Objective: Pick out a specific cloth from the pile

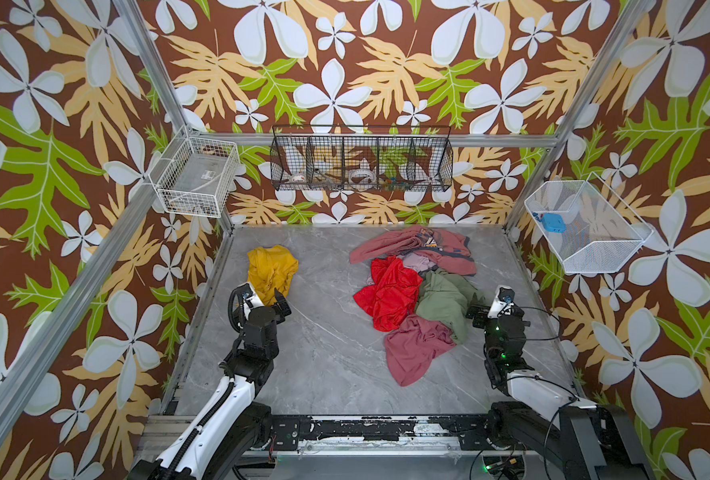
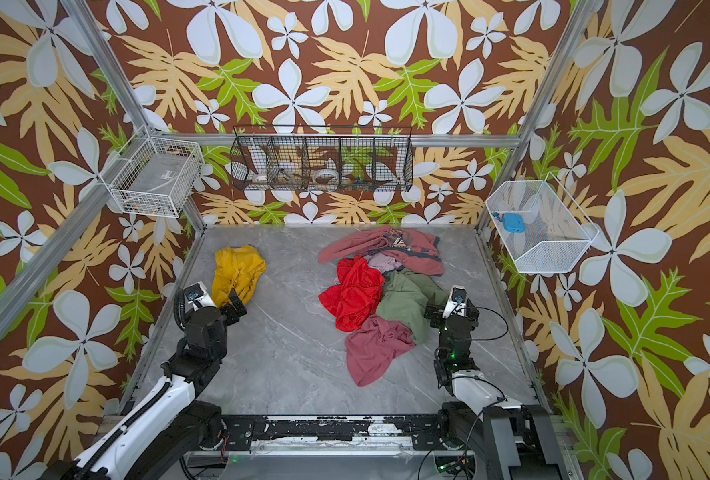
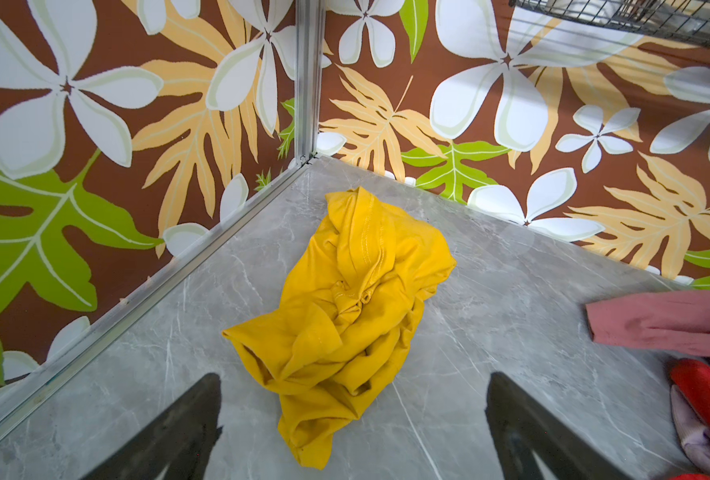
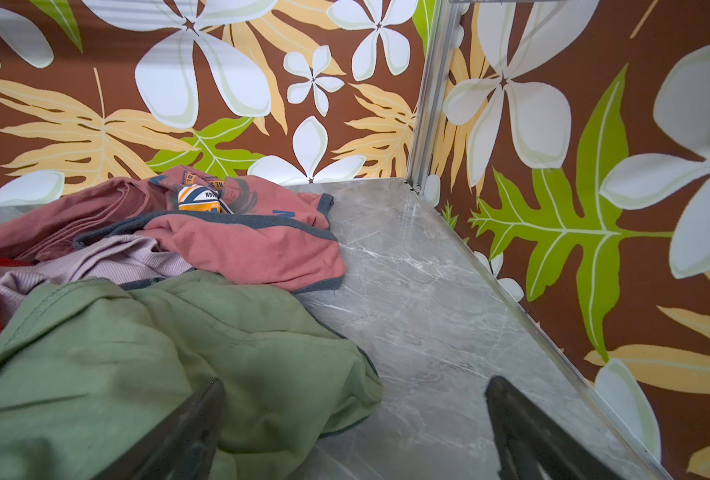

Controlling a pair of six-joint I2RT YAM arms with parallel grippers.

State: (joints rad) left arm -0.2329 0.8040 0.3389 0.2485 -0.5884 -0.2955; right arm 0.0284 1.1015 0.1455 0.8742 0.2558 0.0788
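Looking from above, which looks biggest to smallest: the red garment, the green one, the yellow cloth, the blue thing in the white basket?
In a top view:
1. red garment and green garment: about alike and overlapping, so unranked.
2. yellow cloth.
3. blue thing, by far smallest.

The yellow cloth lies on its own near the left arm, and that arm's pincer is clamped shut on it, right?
Not quite: the yellow cloth does lie on its own near the left arm, but the left pincer is open, holding nothing. The left wrist view shows its jaws spread wide.
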